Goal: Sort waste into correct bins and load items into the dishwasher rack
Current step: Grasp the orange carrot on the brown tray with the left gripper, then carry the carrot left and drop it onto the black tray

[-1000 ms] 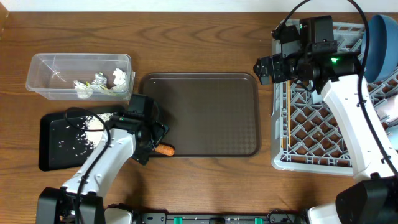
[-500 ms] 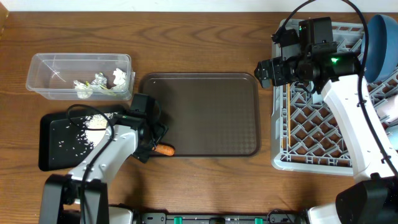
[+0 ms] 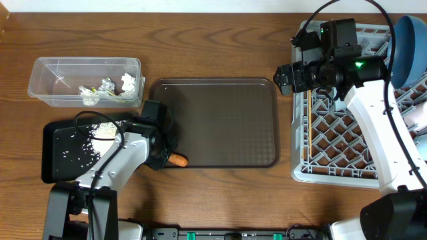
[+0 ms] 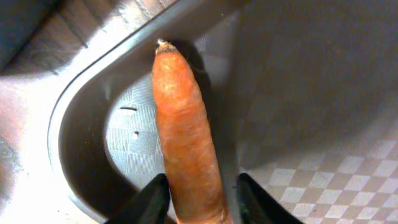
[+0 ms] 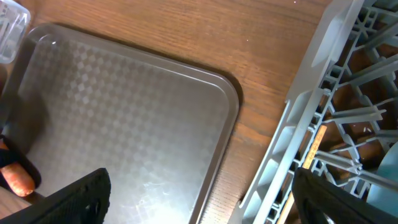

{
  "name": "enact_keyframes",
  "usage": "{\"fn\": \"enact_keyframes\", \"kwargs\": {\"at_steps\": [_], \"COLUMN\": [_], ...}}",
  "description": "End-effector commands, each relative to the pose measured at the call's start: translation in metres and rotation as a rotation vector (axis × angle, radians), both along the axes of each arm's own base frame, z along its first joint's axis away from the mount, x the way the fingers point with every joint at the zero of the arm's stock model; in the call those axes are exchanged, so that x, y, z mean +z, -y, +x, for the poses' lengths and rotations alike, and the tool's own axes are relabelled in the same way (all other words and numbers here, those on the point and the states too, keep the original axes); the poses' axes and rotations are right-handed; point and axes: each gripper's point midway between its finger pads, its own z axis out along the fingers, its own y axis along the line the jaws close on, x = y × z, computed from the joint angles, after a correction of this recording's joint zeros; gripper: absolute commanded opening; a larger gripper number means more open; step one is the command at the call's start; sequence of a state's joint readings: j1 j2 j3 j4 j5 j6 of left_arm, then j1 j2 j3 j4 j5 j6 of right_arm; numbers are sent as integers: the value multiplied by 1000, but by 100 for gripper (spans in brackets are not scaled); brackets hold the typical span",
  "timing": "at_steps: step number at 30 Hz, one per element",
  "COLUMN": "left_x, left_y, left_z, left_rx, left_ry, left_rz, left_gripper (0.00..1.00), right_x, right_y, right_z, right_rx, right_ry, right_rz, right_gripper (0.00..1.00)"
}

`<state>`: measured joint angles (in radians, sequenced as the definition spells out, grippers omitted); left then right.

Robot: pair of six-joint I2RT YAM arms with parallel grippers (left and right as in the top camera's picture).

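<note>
I see only the wood-grain table (image 3: 220, 27) and a strip of white beyond it. The carrot (image 4: 186, 137) lies in the brown serving tray's (image 3: 220, 120) near-left corner, tip at the rim. My left gripper (image 4: 202, 193) brackets its thick end; whether it grips, I cannot tell. My right gripper (image 5: 205, 205) hangs spread by the dishwasher rack (image 3: 347, 133). Since a second ago the carrot hasn't moved, but the left gripper has been closing.

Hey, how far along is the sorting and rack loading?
Done: crumpled waste in the clear rectangular plastic tub, white rice scraps on the flat black tray, a dark blue plate and a wooden chopstick in the light grey rack. In hand: the left end effector straddles the small orange carrot on the dark brown serving tray; the right end effector hangs open, empty. Left: binning that carrot.
</note>
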<state>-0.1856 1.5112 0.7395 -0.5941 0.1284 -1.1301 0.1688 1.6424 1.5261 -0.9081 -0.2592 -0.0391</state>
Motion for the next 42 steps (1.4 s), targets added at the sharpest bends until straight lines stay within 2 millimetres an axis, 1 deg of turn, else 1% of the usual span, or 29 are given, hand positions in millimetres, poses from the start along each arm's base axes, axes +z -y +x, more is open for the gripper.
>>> {"fn": "enact_keyframes", "kwargs": {"at_steps": [1, 2, 5, 9, 13, 14, 18, 21, 23, 26, 29, 32, 34, 37, 42], "left_x": [-4, -4, -4, -4, -4, -4, 0, 11, 21, 41, 63, 82, 92, 101, 101], "left_y": [-1, -1, -1, -1, -1, -1, 0, 0, -1, -8, -20, -39, -59, -91, -151], "left_z": [-6, -6, -6, -6, -6, -6, -3, 2, 5, 12, 17, 22, 22, 21, 12], "left_rx": [5, 5, 5, -12, -46, -57, -116, -154, -174, -226, -250, -215, -146, -68, 103], "left_ry": [-21, -21, -21, -20, -16, -15, 7, 44, 76, 144, 222, 296, 325, 347, 331], "left_rz": [4, 4, 4, 6, 10, 11, 14, 15, 24, 72, 123, 152, 184, 231, 285], "left_gripper": [35, 35, 29, 19, 18, 13, 9, 8, 8, 8, 7, 8, 8, 8, 8], "right_x": [2, 2, 2, 2, 2, 2, 2, 1, 1, 0, 0, 0, -1, 0, -1], "right_y": [1, 1, 1, 1, 2, 2, 2, 5, 7, 12, 12, 13, 14, 14, 14], "right_z": [-1, -1, -1, -1, -1, -1, -1, 0, 1, 2, 2, 3, 3, 3, 2], "right_rx": [-9, -9, -9, -9, -9, -9, -10, -18, -27, -41, -43, -45, -48, -50, -50], "right_ry": [0, -1, -1, 0, 0, 0, 1, 3, 5, 8, 9, 10, 10, 11, 7], "right_rz": [9, 9, 9, 9, 9, 9, 8, -6, -21, -42, -45, -47, -52, -54, -54], "right_gripper": [92, 92, 92, 92, 92, 92, 92, 92, 92, 92, 92, 92, 92, 91, 90]}}
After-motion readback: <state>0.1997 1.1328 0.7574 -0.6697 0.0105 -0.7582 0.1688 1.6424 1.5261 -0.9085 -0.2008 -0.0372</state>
